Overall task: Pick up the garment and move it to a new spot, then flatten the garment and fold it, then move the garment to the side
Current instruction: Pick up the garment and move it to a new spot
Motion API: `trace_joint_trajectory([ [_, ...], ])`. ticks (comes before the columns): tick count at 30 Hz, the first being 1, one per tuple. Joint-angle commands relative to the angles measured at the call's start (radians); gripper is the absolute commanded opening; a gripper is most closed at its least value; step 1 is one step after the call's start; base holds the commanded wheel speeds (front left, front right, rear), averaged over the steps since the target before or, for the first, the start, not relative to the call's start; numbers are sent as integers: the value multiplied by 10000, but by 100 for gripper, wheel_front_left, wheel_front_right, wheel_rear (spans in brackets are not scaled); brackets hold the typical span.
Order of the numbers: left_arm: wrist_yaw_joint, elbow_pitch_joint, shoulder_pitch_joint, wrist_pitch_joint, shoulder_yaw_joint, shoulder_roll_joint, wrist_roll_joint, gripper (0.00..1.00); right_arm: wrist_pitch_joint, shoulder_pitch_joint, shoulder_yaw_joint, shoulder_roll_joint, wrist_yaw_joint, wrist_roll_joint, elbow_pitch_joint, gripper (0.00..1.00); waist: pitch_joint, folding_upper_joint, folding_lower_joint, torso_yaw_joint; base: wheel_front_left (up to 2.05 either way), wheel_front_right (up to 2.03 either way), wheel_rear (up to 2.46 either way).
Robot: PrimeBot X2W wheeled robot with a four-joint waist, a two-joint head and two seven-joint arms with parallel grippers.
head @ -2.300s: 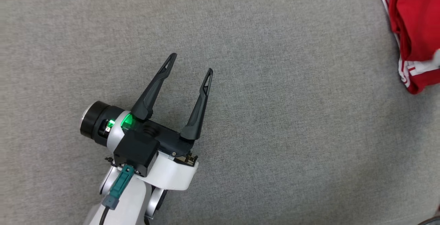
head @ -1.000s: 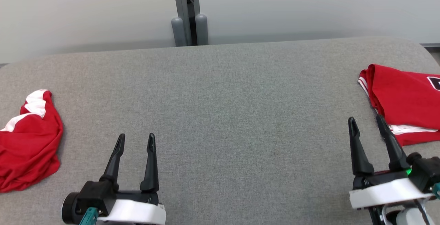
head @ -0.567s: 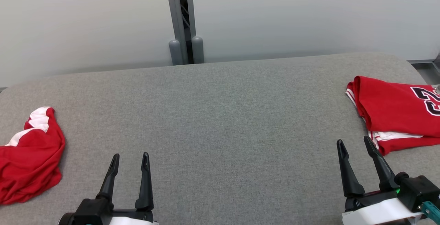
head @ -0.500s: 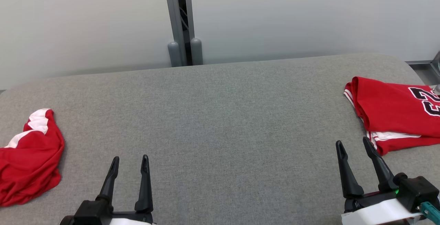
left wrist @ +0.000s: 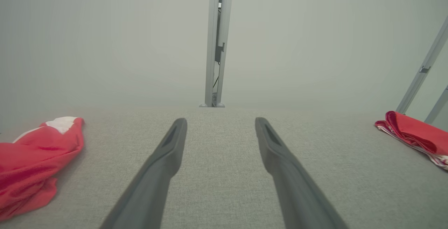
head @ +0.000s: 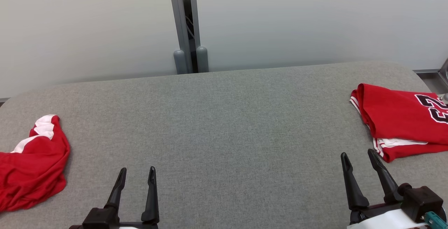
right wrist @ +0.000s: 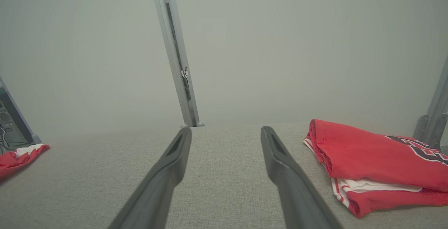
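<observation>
A folded red jersey (head: 399, 120) with black numbers and white trim lies at the right end of the grey padded table (head: 224, 127); it also lies at the right in the right wrist view (right wrist: 374, 159) and far right in the left wrist view (left wrist: 413, 134). A crumpled red and white garment (head: 31, 166) sits at the left edge, seen too in the left wrist view (left wrist: 31, 159). My left gripper (head: 136, 173) stands open and empty near the front left. My right gripper (head: 358, 157) is open and empty, just in front of the folded jersey's near corner.
A grey metal post (head: 185, 26) rises behind the table against a pale wall. The table's far edge runs across the head view, with rounded corners at both ends. Another slanted metal frame (left wrist: 423, 71) stands at the right in the left wrist view.
The head camera has tilted up from the table top to take in the wall and both garments. Both grippers sit lower in the picture and stay open.
</observation>
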Motion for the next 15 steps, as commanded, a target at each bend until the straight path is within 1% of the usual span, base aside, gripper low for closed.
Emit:
trace_joint_trajectory([
  [1,22,29,2,-33,21,36,54,100,-13,102,6,-4,-3,-15,50,100,-11,-1,0,23,0,0,0],
  [8,133,91,54,-33,111,36,55,100,-13,103,138,15,-3,98,146,100,-47,-1,0,98,0,0,0],
  [15,214,49,-120,-33,9,37,5,100,-13,-41,387,22,-3,132,185,100,13,-1,0,600,0,0,0],
])
